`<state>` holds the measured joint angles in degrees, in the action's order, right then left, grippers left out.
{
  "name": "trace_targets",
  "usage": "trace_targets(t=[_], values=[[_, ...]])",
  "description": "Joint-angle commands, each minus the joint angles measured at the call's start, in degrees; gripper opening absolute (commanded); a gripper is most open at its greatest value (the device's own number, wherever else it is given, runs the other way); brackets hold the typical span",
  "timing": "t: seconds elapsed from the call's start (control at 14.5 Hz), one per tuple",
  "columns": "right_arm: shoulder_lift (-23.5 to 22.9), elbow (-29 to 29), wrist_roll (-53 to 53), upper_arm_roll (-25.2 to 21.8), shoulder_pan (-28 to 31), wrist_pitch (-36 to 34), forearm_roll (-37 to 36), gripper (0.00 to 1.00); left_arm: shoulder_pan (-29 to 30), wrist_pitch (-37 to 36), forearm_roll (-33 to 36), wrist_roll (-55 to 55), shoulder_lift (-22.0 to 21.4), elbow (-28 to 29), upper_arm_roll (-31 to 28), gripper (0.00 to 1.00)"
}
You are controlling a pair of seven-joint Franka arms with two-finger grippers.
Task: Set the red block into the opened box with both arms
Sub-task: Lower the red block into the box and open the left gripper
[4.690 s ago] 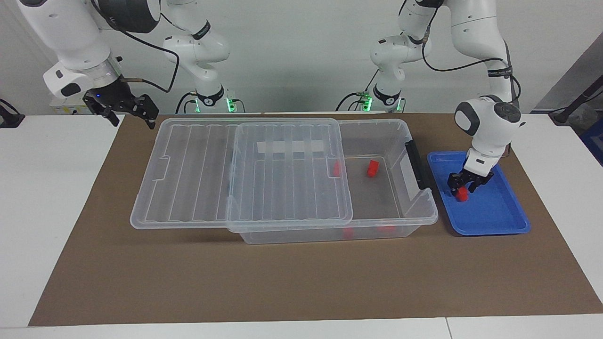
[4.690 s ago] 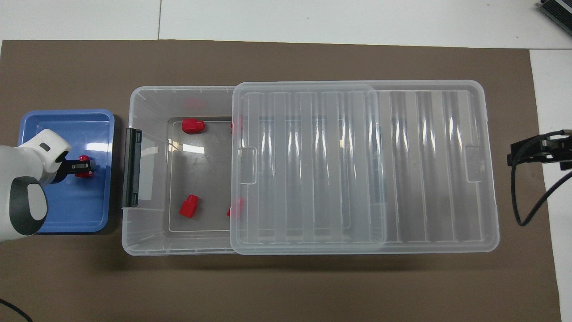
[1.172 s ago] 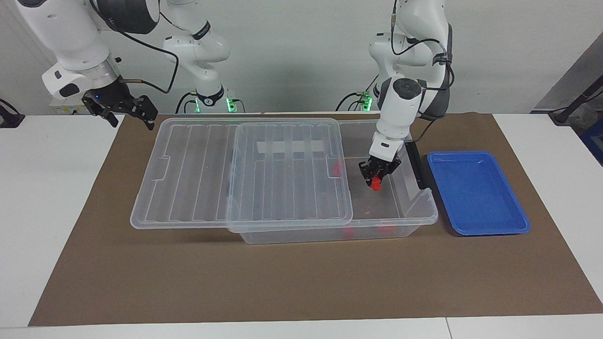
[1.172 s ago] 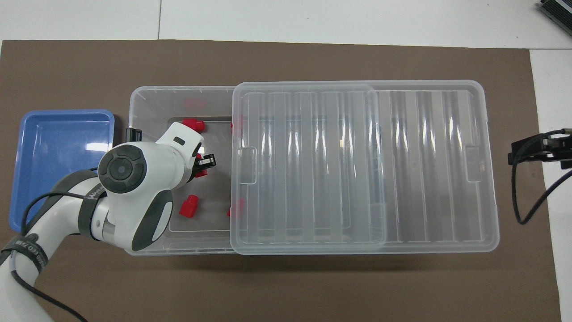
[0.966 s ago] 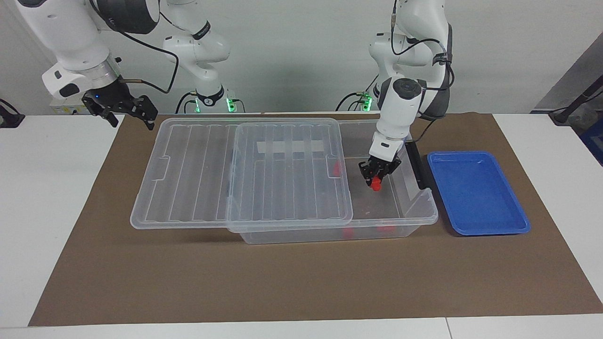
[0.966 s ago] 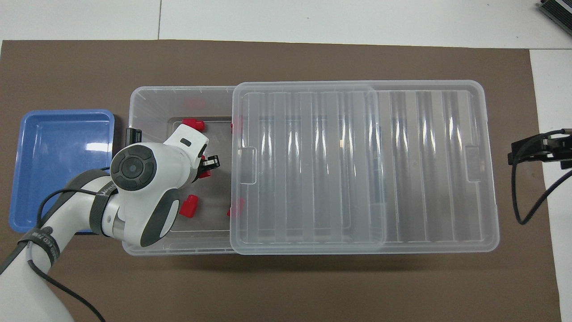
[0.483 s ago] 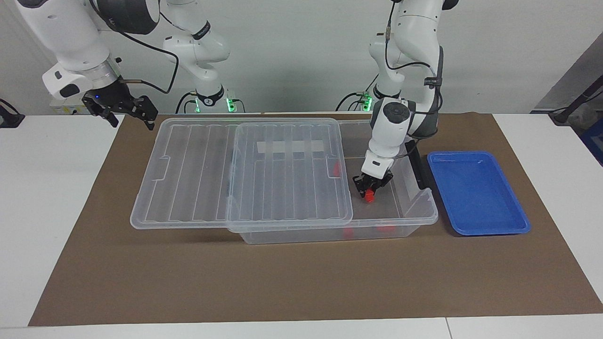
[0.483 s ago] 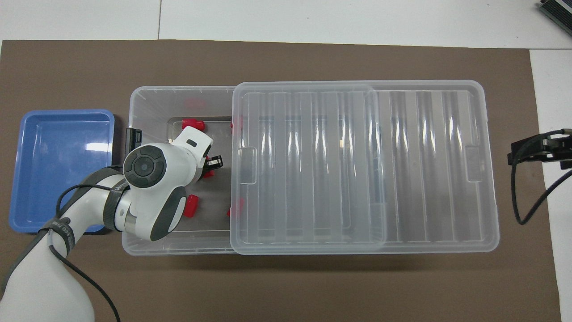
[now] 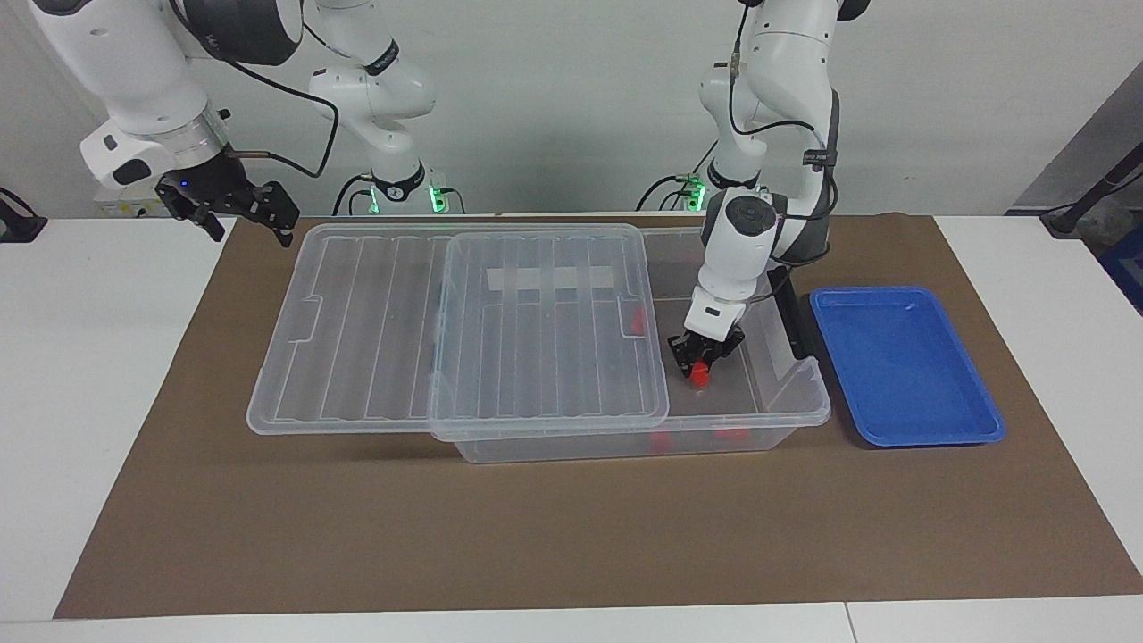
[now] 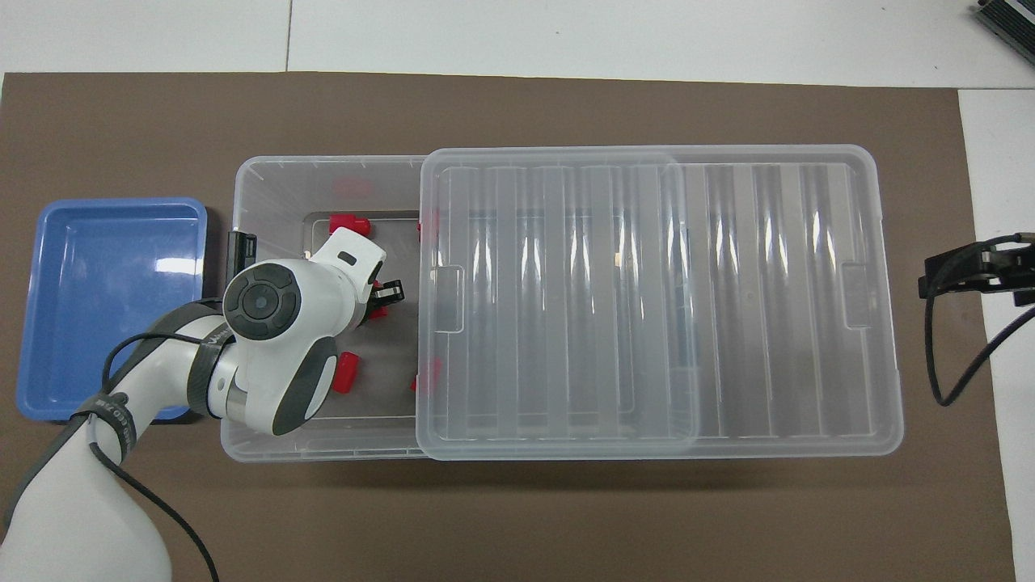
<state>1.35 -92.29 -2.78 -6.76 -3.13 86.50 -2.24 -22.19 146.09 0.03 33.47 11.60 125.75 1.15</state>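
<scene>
Reaching down with the left pincer (image 9: pixel 703 364) into the uncovered end of the box (image 9: pixel 808 393), close to its floor, with the lid (image 9: pixel 536 339) lying slid toward the right arm's end. Having the block (image 9: pixel 701 375) right at the pincer's tip, low inside the box and between the lid's edge and the black handle. Opening the pincer and letting go.

Waiting with the right pincer (image 9: pixel 246 212) up over the worktop (image 9: pixel 134 357) by the lid's corner, spread wide and holding nothing.

Sharing the box floor with other red blocks: two (image 10: pixel 349 224) farther from the robots, two (image 10: pixel 344 373) nearer. Leaving the blue tray (image 9: pixel 902 366) bare, just beside the handle end.

Judging the block as very light, stiff and smooth-sided, so needing only a light squeeze and not being at risk of crushing. Taking hold best across two flat opposite faces, centred, since a pinch on a corner or edge of something this small is likely to be squirting it out sideways. Expecting some skidding or bouncing on the slick clear plastic if dropping from any height, so releasing low is looking sensible. Watching for the pincer nudging the neighbouring blocks or the lid's edge when lifting out.
</scene>
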Motion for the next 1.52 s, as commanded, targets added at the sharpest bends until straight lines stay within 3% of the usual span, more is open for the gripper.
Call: trace_targets(t=[0.0,0.48,0.76,0.97,1.24,1.45], values=[[0.2,-0.6,-0.8,0.1,0.5,0.7,1.0,1.0,-1.0,1.4,0.4,-0.9,0.5,0.6,-1.1,1.0],[0.2,-0.6,-0.7,0.1,0.6,0.8,1.0,1.0,-1.1,-1.8,0.4,-0.9,-0.6,-0.9,-1.1,1.0],[0.2,-0.6,-0.7,0.1,0.6,0.7,1.0,1.0,-1.1,-12.8,0.4,-0.9,-3.5,-6.1,-1.1,1.0],[0.2,-0.6,-0.7,0.1,0.6,0.8,1.0,1.0,-0.4,-21.6,0.4,-1.6,-8.8,-8.0,-1.2,1.0],[0.2,-0.6,-0.7,0.0,0.6,0.7,1.0,1.0,1.1,-35.4,0.4,-6.0,-11.3,-15.3,-1.7,1.0],[0.2,-0.7,-0.4,0.0,0.6,0.8,1.0,1.0,5.0,-40.2,0.4,-10.1,-16.5,-16.4,-1.8,1.0]])
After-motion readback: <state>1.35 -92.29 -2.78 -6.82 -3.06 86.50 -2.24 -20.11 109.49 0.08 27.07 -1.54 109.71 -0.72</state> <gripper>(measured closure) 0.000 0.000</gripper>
